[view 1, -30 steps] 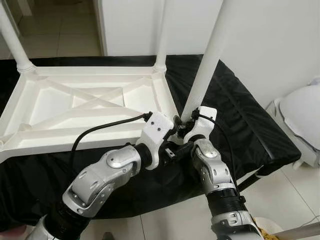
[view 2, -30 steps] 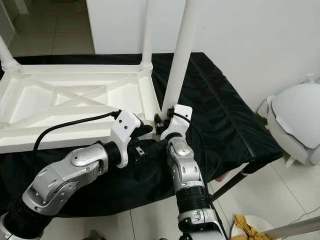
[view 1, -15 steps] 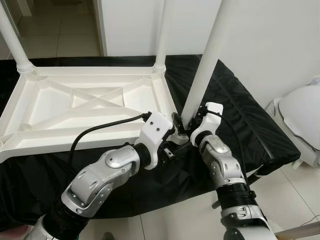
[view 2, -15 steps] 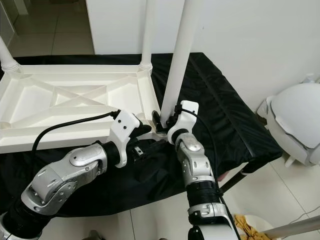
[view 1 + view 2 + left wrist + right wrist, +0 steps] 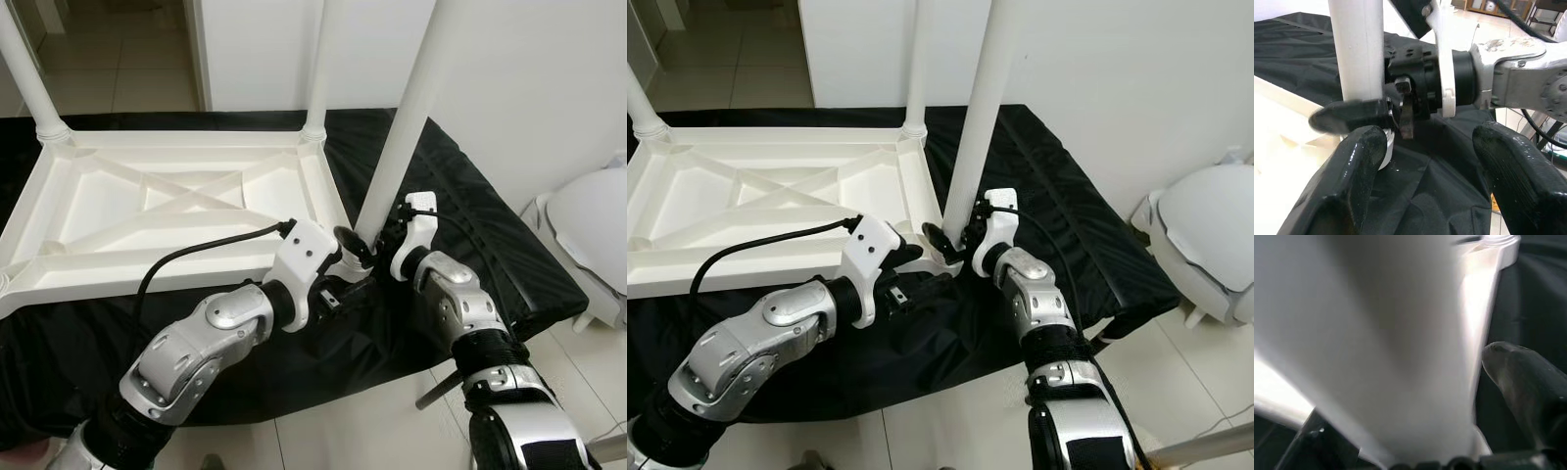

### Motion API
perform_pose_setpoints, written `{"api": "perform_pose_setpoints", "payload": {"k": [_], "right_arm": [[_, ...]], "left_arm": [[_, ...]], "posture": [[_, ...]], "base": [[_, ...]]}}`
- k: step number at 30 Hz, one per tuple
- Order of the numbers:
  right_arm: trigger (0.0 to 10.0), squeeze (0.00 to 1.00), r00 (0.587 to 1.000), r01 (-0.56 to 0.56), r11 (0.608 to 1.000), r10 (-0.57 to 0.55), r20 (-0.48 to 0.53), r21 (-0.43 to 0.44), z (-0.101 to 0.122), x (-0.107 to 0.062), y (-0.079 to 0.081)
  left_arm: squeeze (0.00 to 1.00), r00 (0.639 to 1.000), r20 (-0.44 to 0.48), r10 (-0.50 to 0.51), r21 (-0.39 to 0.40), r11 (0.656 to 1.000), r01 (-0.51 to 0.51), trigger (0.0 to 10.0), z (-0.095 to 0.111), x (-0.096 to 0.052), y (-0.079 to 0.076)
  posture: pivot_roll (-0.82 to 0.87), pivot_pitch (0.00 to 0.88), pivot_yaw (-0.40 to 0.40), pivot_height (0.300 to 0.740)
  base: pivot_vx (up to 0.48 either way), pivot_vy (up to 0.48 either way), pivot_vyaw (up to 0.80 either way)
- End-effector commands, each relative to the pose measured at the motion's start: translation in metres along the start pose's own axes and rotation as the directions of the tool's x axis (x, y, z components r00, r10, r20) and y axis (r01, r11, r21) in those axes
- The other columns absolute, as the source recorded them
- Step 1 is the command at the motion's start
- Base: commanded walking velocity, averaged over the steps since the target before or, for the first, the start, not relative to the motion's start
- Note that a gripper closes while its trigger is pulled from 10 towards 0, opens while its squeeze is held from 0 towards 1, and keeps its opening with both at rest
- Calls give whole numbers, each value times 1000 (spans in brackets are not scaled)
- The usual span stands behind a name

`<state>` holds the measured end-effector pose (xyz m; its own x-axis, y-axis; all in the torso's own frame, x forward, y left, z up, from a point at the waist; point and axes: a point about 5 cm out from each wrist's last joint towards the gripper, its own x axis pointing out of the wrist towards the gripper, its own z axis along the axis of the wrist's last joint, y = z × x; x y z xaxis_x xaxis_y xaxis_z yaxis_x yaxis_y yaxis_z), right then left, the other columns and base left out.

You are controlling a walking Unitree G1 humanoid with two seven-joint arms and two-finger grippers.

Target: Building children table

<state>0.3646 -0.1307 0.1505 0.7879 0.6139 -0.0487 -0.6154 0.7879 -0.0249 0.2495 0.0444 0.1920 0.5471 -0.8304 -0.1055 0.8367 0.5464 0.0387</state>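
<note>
Scene: white plastic children table lies upside down on a bench under a black cloth; ribbed underside faces up.
Fitted legs: two white legs stand upright in the far corner sockets, far-left leg and far-right leg.
Near-right leg: long white tube, leaning slightly, foot at the table's near-right corner socket, right between the two tools.
Right tool: at the base of the near-right leg, black fingers set either side of the tube; one finger lies against the leg in the right wrist view, the other pokes out on the table side. Open around the leg.
Left tool: just below and beside the same corner, over the black cloth; both black fingers spread wide with nothing between them, so open. Its white wrist housing sits at the table's near edge, with a black cable looping across the rim.
Left wrist view: near-right leg, right tool's wrist and black cloth all close ahead.
Surroundings: white wall to the right, tiled floor beyond the bench, white rounded object on the floor at right.
</note>
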Motion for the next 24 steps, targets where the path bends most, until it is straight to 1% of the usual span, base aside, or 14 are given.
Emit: {"api": "perform_pose_setpoints", "payload": {"k": [1,2,3,4,6,7,12,13,18,22,24], "right_arm": [[10000,0,999,-28,999,28,-15,-33,1,0,-4],[10000,0,999,-28,999,28,-15,-33,1,0,-4],[10000,0,997,-69,997,68,-36,-29,-1,1,-5],[10000,0,995,-83,996,81,-57,-38,-3,2,-6],[10000,0,995,-83,996,81,-57,-38,-3,2,-6],[0,0,993,-91,995,89,-72,-36,-5,3,-7],[0,0,991,-108,994,106,-82,-21,-7,1,-9],[0,0,988,-128,992,126,-84,-15,-10,-1,-9],[0,0,986,-140,990,139,-88,-7,-15,-5,-9],[0,0,987,-138,990,138,-77,0,-18,-8,-10],[0,0,990,-134,991,133,-53,-3,-19,-11,-9]], "left_arm": [[0,993,-5,-120,4,993,120,10000,1,0,-6],[0,993,-5,-120,4,993,120,10000,1,0,-6],[0,993,-7,-120,7,993,121,10000,2,-1,-5],[0,993,-9,-121,9,993,121,10000,2,-1,-4],[0,993,-9,-121,9,993,121,10000,2,-1,-4],[0,993,-9,-122,10,993,122,10000,3,-1,-4],[0,992,-9,-124,10,992,125,10000,3,-1,-5],[0,992,-13,-123,5,992,123,10000,2,-2,-5],[0,993,-14,-118,-2,993,118,10000,1,-2,-5],[0,993,-14,-118,-2,993,117,10000,1,-2,-5],[0,993,-15,-116,1,993,116,10000,1,-2,-4]], "posture": [[14,20,-54,740],[14,20,-54,740],[17,19,-48,740],[17,19,-46,740],[17,19,-46,740],[21,18,-42,740],[23,19,-42,740],[24,24,-46,740],[23,24,-47,740],[21,28,-50,740],[16,30,-55,740]], "base": [[0,0,0],[0,0,0],[0,0,0],[0,0,0],[0,0,0],[0,0,0],[0,0,0],[0,0,0],[0,0,0],[0,0,0],[0,0,0]]}}
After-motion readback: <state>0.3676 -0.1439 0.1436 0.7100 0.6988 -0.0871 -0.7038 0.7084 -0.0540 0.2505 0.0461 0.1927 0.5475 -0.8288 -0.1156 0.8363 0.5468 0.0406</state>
